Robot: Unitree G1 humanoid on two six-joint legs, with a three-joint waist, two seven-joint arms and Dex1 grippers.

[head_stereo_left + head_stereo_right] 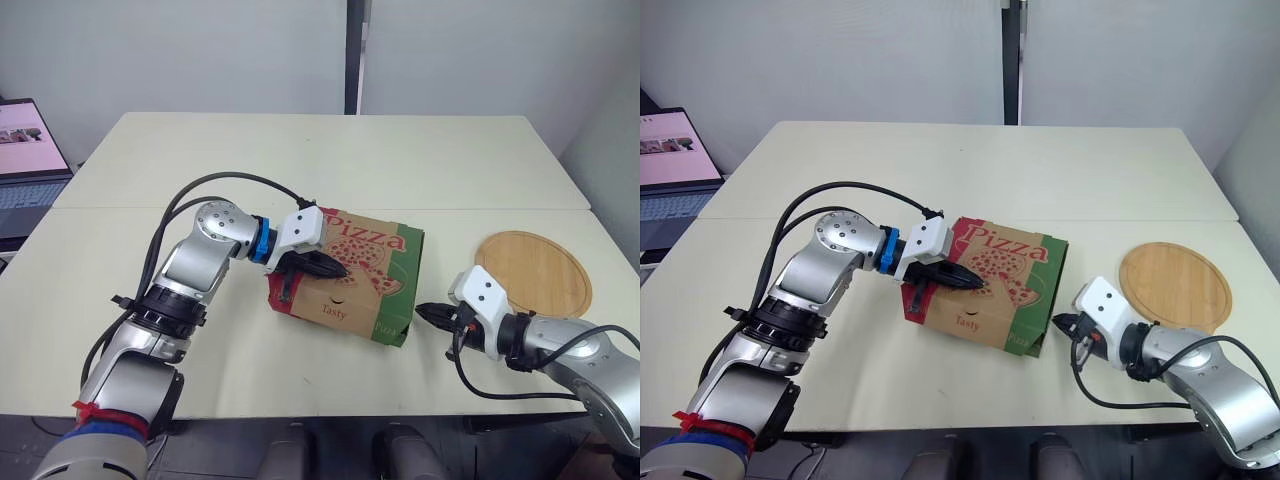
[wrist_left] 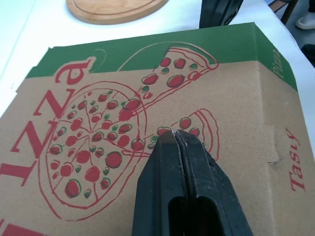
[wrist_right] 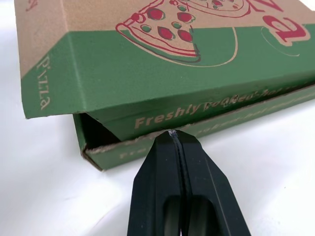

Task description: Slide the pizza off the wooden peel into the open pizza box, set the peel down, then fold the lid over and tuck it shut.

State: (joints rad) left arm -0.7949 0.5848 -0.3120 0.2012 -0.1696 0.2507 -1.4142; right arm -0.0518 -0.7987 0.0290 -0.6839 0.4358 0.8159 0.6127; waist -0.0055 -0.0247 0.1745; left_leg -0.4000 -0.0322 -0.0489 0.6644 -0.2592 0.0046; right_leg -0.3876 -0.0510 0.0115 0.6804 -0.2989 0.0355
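The pizza box (image 1: 345, 312) sits near the middle of the front half of the cream table (image 1: 300, 170), a flat carton of brown corrugated cardboard with green side walls and a red strip along one edge. Its lid (image 1: 368, 248) is folded down over the base, matte and printed in red with "Pizza" lettering and a drawing of a pizza and slices. Whatever lies inside is hidden under that lid. The left gripper (image 1: 338, 270) rests on top of the lid, its two black fingers pressed together with nothing between them, the tips touching the printed cardboard near a drawn slice. The right gripper (image 1: 422, 311) hovers low over the table just beside the box's green side, also pinched shut and empty, its point aimed at the bottom wall. From the right wrist view the lid at that corner rides a little above the base, leaving a dark gap, and the side flap hangs outside the wall rather than tucked in. The pale lettering on the lower wall is partly blocked by the finger and hard to read. The wooden peel (image 1: 535, 272) lies flat on the table well to the right of the box, a round, smooth, light-grained board with a shallow groove ringing its rim. A laptop (image 1: 25, 165) at the table's far left is cut off by the picture's edge.
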